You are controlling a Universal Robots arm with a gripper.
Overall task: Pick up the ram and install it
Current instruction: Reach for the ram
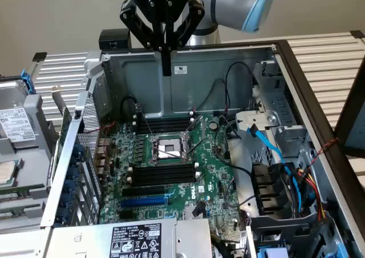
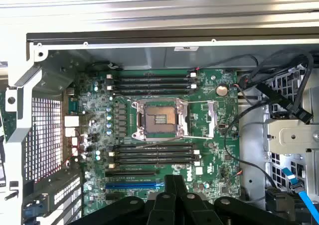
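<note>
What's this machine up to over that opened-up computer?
A robot arm's black gripper hangs above the open grey metal computer case, fingers shut and holding nothing. Beneath it lies the green motherboard. Its long black memory slots look empty, so no memory stick has been fitted yet.

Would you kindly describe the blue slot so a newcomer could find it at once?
Look into the open case at the green motherboard. In the exterior view, below the metal CPU socket and a bank of long black slots, lies the blue slot. It is the only blue one among black neighbours.
</note>
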